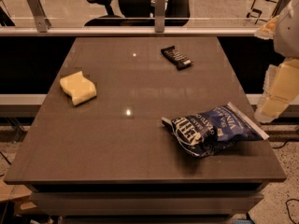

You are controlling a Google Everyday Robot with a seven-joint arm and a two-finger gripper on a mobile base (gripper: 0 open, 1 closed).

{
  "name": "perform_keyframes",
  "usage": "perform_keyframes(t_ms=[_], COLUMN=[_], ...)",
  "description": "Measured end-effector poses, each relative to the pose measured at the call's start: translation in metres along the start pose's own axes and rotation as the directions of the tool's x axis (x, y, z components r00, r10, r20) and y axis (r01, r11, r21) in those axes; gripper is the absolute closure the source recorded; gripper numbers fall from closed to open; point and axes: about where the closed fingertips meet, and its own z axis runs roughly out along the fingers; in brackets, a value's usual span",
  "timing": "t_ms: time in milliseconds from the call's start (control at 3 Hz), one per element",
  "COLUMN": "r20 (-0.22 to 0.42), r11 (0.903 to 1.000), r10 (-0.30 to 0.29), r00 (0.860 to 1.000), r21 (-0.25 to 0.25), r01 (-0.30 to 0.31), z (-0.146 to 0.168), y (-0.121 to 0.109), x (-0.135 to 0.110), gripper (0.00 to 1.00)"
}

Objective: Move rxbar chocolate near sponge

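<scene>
The rxbar chocolate (176, 57) is a small flat black wrapper with white lettering, lying at the far right of the brown table (117, 139). The sponge (78, 87) is a pale yellow foam block with wavy edges on the left side of the table. My gripper (276, 94) hangs at the right edge of the view, beyond the table's right side and off the tabletop, well apart from both the bar and the sponge. It holds nothing that I can see.
A large crinkled dark-blue chip bag (212, 129) lies at the front right of the table. A glass railing with metal posts (160, 3) runs behind the table, with an office chair (135, 1) beyond it.
</scene>
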Motion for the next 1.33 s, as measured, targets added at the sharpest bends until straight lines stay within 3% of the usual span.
perform_keyframes(t_ms=[667, 1333], r20=[0.033, 0.086], r11=[0.9993, 0.9964], r10=[-0.012, 0.053], r00=[0.999, 0.995], r21=[0.035, 0.062], r01=[0.011, -0.058], z=[-0.01, -0.028], y=[-0.019, -0.062], x=[-0.006, -0.016], gripper=[0.0, 0.0])
